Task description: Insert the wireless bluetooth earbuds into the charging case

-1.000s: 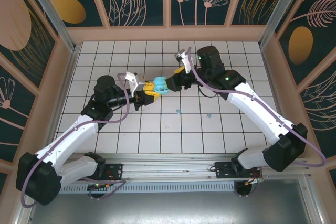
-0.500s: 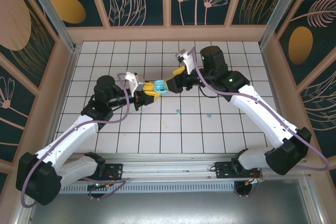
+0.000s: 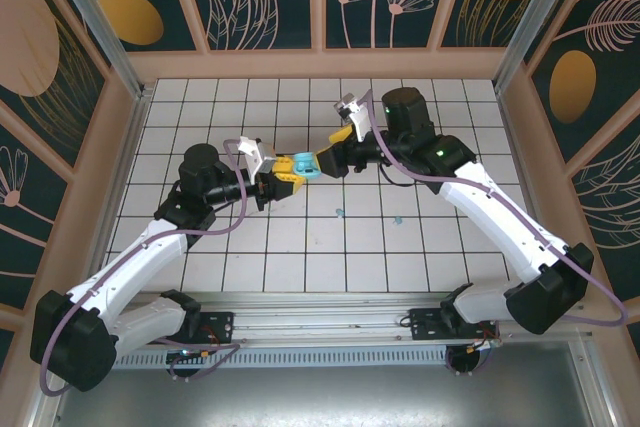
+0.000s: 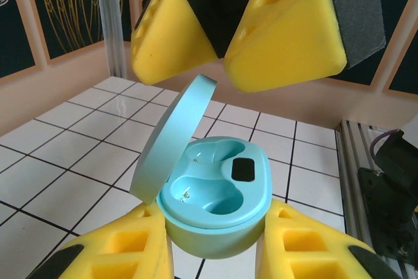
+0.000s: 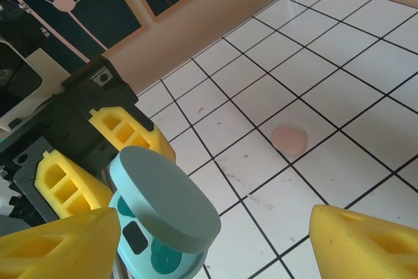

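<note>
Compared with one second ago, the right arm stands a little further to the right at its elbow and forearm, and the left arm keeps its place; the charging case (image 4: 215, 194) is at the same spot between the two grippers, above the middle of the tiled surface (image 3: 200, 107).

The left gripper (image 3: 288, 170) pinches the teal case by its lower half, one yellow finger on each side; the case lid is hinged up and tilted to the left. The left wrist view looks down into the case; its two hollows show bare teal plastic, and a dark rectangular patch sits near them. The right gripper (image 5: 212, 253) has its fingers spread wide; in the left wrist view they hang just above the raised lid, and I cannot tell if they touch it.

From above, a teal earbud (image 3: 340, 213) and a second teal earbud (image 3: 399, 218) lie on the surface, nearer to the arm bases than the case and well apart from it. The right wrist view shows the closed side of the lid, and also a pale pink bit (image 5: 289, 138) on a tile beyond the case.
</note>
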`<state>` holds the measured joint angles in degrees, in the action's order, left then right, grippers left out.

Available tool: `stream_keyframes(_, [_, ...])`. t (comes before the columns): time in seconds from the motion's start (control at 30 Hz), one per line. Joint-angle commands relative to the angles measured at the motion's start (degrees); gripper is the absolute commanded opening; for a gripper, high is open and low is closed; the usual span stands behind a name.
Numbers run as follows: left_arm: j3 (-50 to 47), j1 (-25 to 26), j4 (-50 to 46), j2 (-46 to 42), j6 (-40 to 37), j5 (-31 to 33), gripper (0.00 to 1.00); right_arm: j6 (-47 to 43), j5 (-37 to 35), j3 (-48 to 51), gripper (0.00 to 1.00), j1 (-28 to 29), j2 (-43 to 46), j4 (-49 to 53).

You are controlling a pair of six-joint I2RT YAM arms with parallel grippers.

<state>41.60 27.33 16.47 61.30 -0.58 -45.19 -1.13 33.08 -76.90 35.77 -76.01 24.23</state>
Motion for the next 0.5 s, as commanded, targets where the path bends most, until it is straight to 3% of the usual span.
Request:
stream_keyframes(0.0, [0.87,0.06,2.23,-0.43,0.58,0.6,0.0,0.15,1.12,-1.43,0.77,-0.05,2.31,-1.82])
stream_keyframes(0.47, [0.59,0.05,2.16,-0.92,1.11,2.67,0.0,2.57,-2.72,-1.21,0.77,-0.25,4.41,-1.68])
